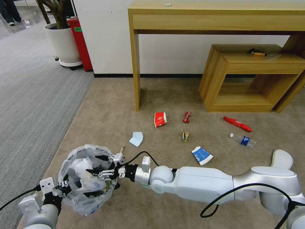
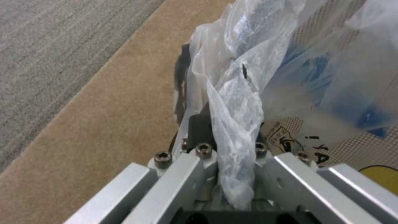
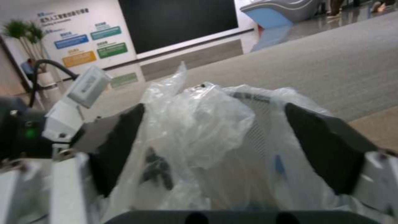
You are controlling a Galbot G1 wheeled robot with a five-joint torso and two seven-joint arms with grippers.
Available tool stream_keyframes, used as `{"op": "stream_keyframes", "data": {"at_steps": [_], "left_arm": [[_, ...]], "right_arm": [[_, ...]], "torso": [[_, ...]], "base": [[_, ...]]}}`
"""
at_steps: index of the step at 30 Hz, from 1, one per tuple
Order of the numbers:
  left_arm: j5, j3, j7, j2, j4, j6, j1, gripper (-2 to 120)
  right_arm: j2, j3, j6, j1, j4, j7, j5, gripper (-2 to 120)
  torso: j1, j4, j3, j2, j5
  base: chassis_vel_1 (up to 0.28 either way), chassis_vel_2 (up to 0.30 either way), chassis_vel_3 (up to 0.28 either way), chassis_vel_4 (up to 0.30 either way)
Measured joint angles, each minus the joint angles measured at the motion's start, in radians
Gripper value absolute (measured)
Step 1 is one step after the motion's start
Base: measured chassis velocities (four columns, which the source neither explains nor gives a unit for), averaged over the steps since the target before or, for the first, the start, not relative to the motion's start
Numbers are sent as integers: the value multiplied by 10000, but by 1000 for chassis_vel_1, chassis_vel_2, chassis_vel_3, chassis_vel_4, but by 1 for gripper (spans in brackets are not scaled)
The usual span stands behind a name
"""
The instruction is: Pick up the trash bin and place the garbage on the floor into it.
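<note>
Both grippers at bin (image 1: 85, 178): left gripper (image 1: 62, 187) clamps rim to keep it off floor (image 1: 105, 121); right gripper (image 1: 100, 165) hangs over mouth, jaws spread, nothing held. Garbage (image 1: 160, 119) awaits.

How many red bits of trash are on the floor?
3: a cup and a small wrapper lie near the table leg, and a long wrapper is before the low shelf. The bin could hide more.

Bag-lined trash bin (image 1: 84, 178) upright; garbage (image 1: 160, 119) scattered on beige floor (image 1: 108, 117).
</note>
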Motion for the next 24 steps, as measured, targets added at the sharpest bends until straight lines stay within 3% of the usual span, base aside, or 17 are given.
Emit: {"op": "stream_keyframes", "data": {"at_steps": [4, 24], "left_arm": [[7, 71, 14, -30, -120, -1, 53, 0], [122, 300, 72, -174, -395, 1, 208, 0]], "right_arm": [[-152, 63, 8, -5, -70, 28, -166, 99], [-487, 281, 23, -343, -227, 131, -627, 100]], "torso": [[-1, 0, 0, 0, 0], [0, 0, 0, 0, 1]], "base": [[0, 0, 0, 0], [0, 0, 0, 0]]}}
